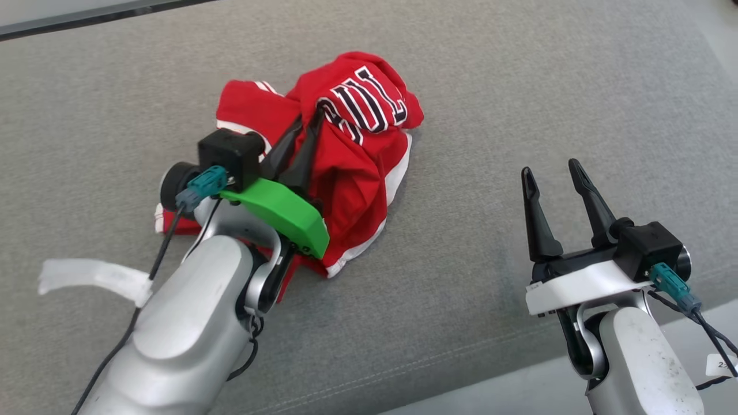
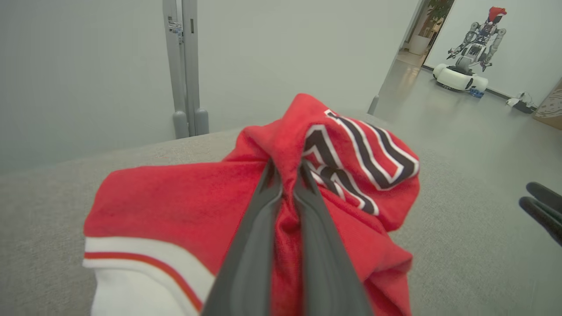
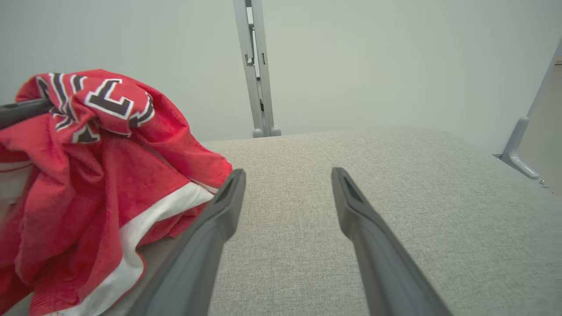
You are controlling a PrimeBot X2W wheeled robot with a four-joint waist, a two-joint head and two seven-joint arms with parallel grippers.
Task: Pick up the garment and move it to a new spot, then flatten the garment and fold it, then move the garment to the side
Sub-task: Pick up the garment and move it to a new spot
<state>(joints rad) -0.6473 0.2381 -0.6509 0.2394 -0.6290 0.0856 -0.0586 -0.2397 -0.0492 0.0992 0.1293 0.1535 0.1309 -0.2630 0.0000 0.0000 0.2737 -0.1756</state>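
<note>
While left gripper (image 1: 310, 113) pinches garment (image 1: 357, 173) fold, right gripper (image 1: 551, 168) spread over open grey surface (image 1: 461, 86) near front edge.

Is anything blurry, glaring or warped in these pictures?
Head view: soft, even light, no glare on the garment. Left wrist view: the left claw, shut on it, looms large, wide-angle stretched. Right wrist view: the open right claw softens toward the lens; the cushion weave is crisp.

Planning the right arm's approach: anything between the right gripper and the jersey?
Nothing. The head view shows bare grey cushion between the open right gripper and the jersey, which the left gripper pinches.
</note>
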